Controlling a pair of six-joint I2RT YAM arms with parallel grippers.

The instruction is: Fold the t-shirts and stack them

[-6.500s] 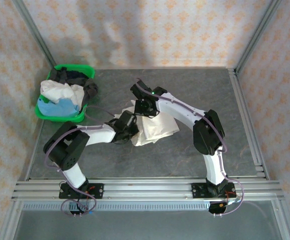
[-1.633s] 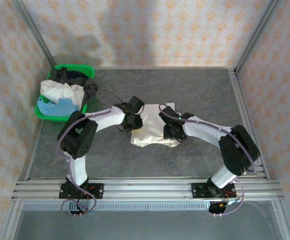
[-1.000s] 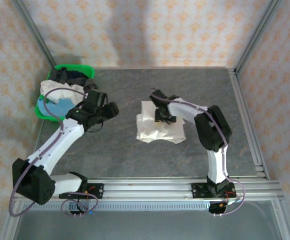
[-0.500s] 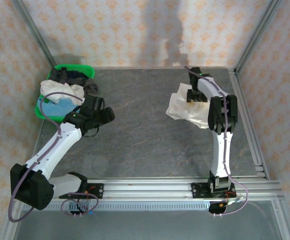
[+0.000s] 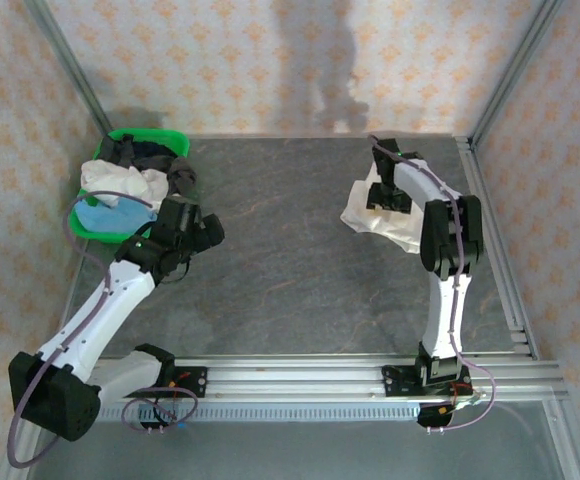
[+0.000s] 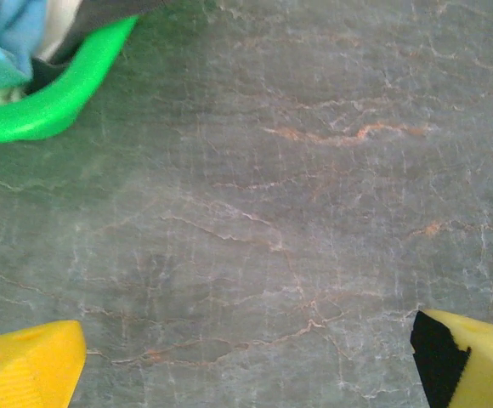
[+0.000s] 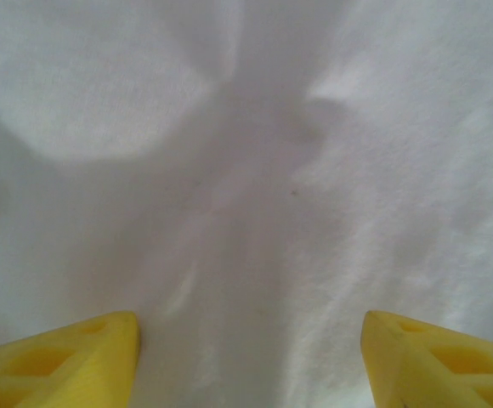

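White t-shirt [image 5: 365,218], folded into a soft slab with rumpled edges, lies at the far right of the bench [image 5: 290,250], close to the metal side rail [image 5: 488,230]. The right fingers [image 5: 386,198] are spread over its smooth cloth, pinching nothing. The left fingers [image 5: 206,232] hang wide apart over grey veined stone beside the green plastic basket [image 5: 148,134], which is heaped with white, blue and black shirts [image 5: 120,190]. A broad stretch of bare bench separates the arms.
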